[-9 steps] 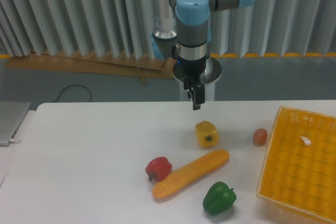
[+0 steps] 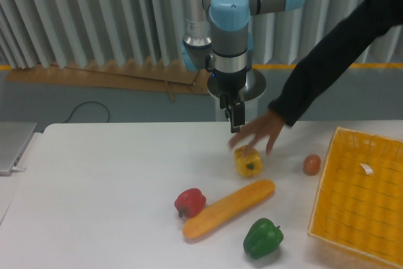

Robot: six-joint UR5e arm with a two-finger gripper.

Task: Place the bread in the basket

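The arm (image 2: pixel 230 29) descends from the upper centre of the view. Its blue-capped joints sit at the top, and the grey wrist section runs vertically downward. The gripper (image 2: pixel 235 118) points straight down and hangs above the table surface without contact. Its 2 dark fingers (image 2: pixel 233 113) appear close together; whether a gap remains between them cannot be determined from this view. Nothing is visible between the fingers. A person's hand (image 2: pixel 259 133) enters from the upper right on a dark-sleeved forearm (image 2: pixel 340 48). The hand is spread, palm down, just beside the gripper tip and slightly lower.
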